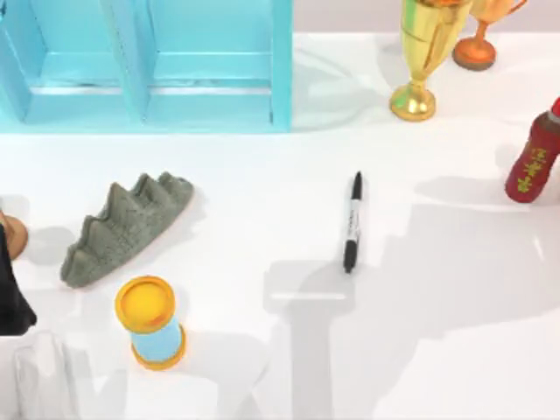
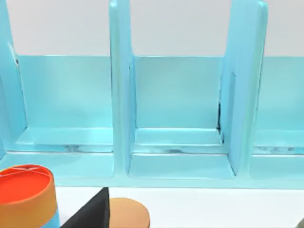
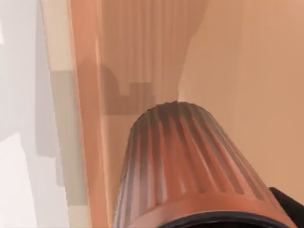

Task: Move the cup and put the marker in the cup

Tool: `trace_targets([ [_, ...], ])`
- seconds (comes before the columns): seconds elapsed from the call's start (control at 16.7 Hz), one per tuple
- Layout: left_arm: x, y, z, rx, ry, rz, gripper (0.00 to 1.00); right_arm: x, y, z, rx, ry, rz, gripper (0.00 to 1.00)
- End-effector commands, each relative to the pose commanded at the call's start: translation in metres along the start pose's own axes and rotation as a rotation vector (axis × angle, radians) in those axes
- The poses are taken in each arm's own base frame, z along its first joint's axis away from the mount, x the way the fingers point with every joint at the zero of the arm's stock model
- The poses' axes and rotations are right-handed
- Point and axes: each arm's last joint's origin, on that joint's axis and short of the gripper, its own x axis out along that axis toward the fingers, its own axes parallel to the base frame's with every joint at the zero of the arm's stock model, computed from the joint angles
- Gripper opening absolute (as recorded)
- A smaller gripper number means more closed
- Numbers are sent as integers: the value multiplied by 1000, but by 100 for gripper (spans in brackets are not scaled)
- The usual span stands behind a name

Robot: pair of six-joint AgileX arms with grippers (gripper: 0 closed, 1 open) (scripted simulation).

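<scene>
The marker lies flat on the white table just right of the middle, black with a white label band, its length running front to back. The cup looms close in the right wrist view, pinkish-brown and ribbed, with its dark rim nearest the camera, over a peach-coloured surface. A black part of my right gripper sits against the cup's side; whether it grips the cup I cannot tell. My left arm is at the table's left edge, a black part of its gripper in the left wrist view.
A light-blue shelf unit stands at the back left. Two trophies, one gold and one bronze, stand back right, a red bottle at the right edge. A grey rock, a blue yellow-ended cylinder and a brown round thing lie on the left.
</scene>
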Motion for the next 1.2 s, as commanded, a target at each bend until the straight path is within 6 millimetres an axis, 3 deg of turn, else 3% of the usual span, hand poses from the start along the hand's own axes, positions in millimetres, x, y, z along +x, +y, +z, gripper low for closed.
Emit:
trace_targets([
  [0.18, 0, 0, 0, 0, 0, 0, 100, -44, 46, -10, 5, 6, -1, 0],
  [0.36, 0, 0, 0, 0, 0, 0, 100, -69, 70, -20, 5, -17, -4, 0],
  [0.78, 0, 0, 0, 0, 0, 0, 100, -64, 77, -16, 13, -11, -5, 0],
  [1.2, 0, 0, 0, 0, 0, 0, 100, -35, 145, -2, 5, -10, -28, 0],
])
